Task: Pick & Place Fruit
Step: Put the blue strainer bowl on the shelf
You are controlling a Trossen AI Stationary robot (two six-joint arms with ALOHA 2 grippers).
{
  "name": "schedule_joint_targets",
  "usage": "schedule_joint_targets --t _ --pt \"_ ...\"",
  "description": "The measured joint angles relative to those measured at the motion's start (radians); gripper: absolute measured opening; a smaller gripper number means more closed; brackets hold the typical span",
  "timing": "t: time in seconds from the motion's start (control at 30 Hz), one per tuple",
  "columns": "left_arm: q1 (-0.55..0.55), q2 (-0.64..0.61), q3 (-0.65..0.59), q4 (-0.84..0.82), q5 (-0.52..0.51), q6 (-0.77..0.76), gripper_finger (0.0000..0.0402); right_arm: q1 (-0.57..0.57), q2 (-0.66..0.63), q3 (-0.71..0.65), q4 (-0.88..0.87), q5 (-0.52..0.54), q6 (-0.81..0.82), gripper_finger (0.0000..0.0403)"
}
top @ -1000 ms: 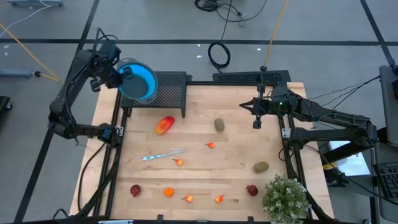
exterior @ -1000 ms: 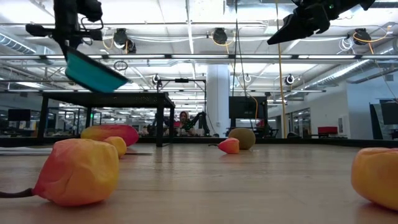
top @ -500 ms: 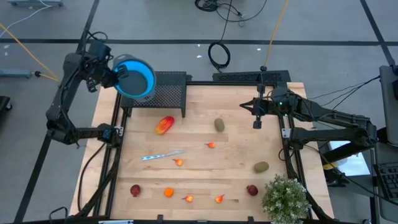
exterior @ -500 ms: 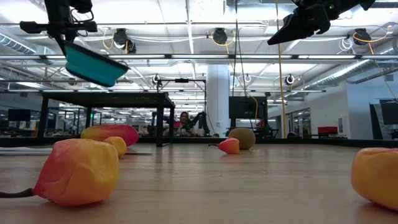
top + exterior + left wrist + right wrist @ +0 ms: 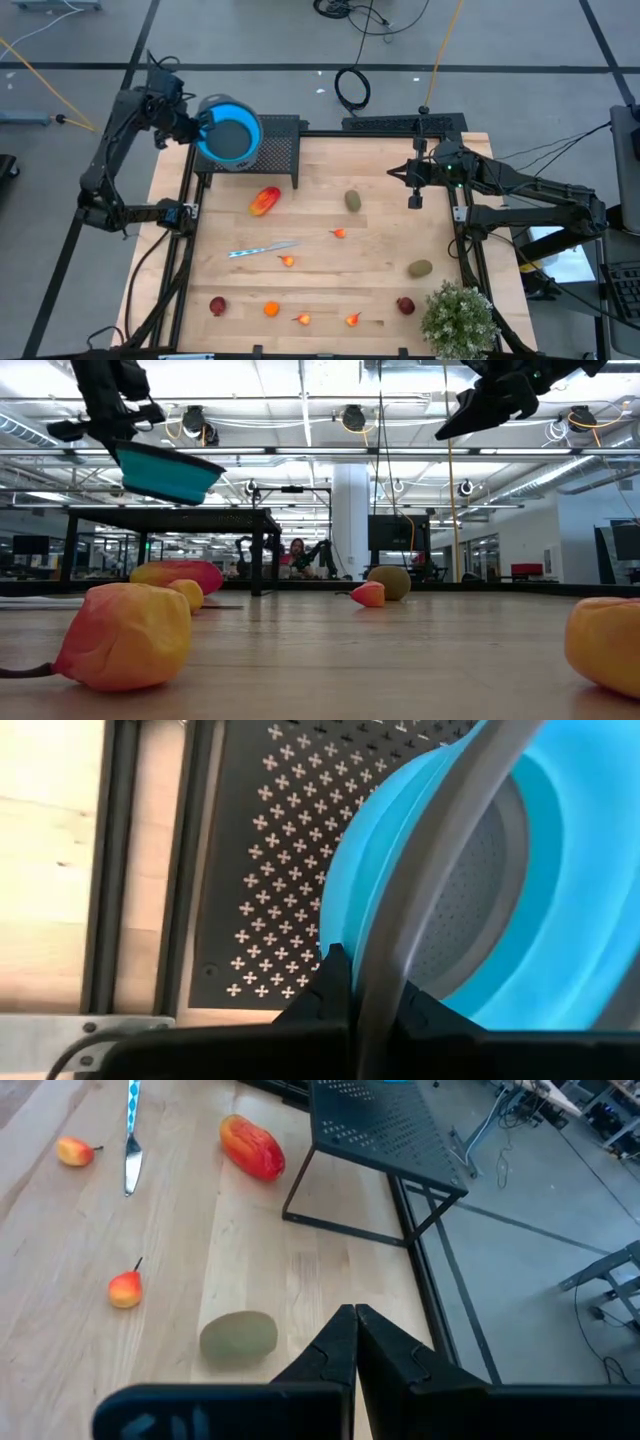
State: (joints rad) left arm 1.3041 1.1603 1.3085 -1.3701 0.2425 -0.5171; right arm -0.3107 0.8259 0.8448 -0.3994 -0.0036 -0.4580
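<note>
My left gripper [image 5: 192, 130] is shut on a round blue bowl [image 5: 230, 134], held in the air over the black perforated stand [image 5: 275, 150] at the table's far left; the low view shows the bowl [image 5: 166, 472] high up. On the wooden table lie the fruit: a larger orange-red piece [image 5: 264, 201], two brown kiwis [image 5: 353, 201] [image 5: 420, 268], two dark red ones [image 5: 217, 305] [image 5: 405, 305] and several small orange ones [image 5: 288, 261]. My right gripper [image 5: 413, 200] hangs shut above the table's far right, holding nothing. My left gripper pinches the bowl's grey rim [image 5: 385, 970] between its two fingers, one finger [image 5: 328, 988] on the blue outer wall, the other on the inner side. The fingers slant down from the table's left. The bowl is lifted clear above the stand, slightly tilted.
A slim silver knife [image 5: 262, 249] lies at the table's middle left. A potted plant [image 5: 460, 318] stands at the near right corner. Black frame rails [image 5: 186, 250] run along the left and right edges. In the right wrist view a kiwi [image 5: 238, 1336] lies below the fingertips.
My left gripper has swung the bowl a little toward the table's left edge and then back toward its right edge, over the stand, and has rolled. The bowl, steeply tilted before, now hangs closer to level.
</note>
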Motion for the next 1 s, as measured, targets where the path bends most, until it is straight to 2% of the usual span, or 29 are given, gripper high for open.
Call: schedule_joint_targets --t 0.43,1.0 --pt "0.0 0.0 -0.001 -0.006 -0.034 -0.096 0.0 0.0 0.0 0.0 -0.004 0.001 0.001 0.0" --pt "-0.003 0.0 -0.001 -0.021 -0.068 -0.122 0.0 0.0 0.0 0.0 -0.004 0.002 0.0 0.0"
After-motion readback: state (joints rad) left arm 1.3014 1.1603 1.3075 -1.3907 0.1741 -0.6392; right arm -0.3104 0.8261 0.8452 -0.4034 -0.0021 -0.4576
